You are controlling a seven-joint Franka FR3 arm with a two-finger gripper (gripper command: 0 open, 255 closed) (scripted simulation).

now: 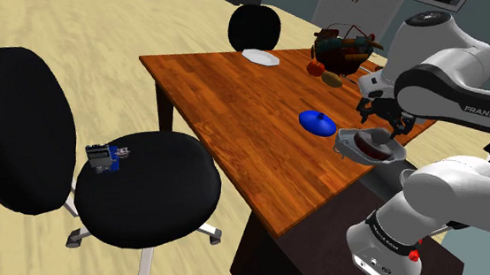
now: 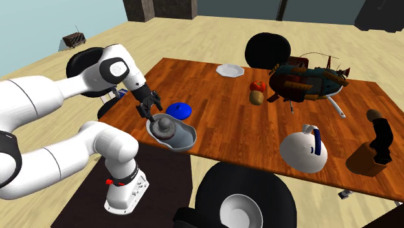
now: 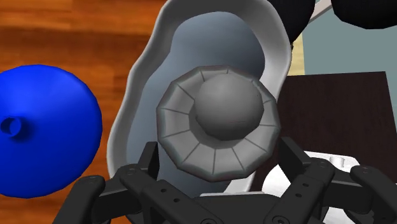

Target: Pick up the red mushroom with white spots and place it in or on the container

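Nearest the wrist camera, the gripper [image 3: 219, 156] is seen with its black fingers spread apart, one to each side of the mushroom [image 3: 219, 114]; no clasp is made out. The mushroom, drawn grey in this view, is found inside the grey container [image 3: 216, 38], straight ahead of the gripper and cap towards it, so its long axis is judged to run along the line of approach. Nothing else is noted in the container. A blue lid-like object [image 3: 44, 130] is recorded just beside the container on the wooden table [image 3: 63, 32]. Placement is judged done; a straight lift clear is called for.
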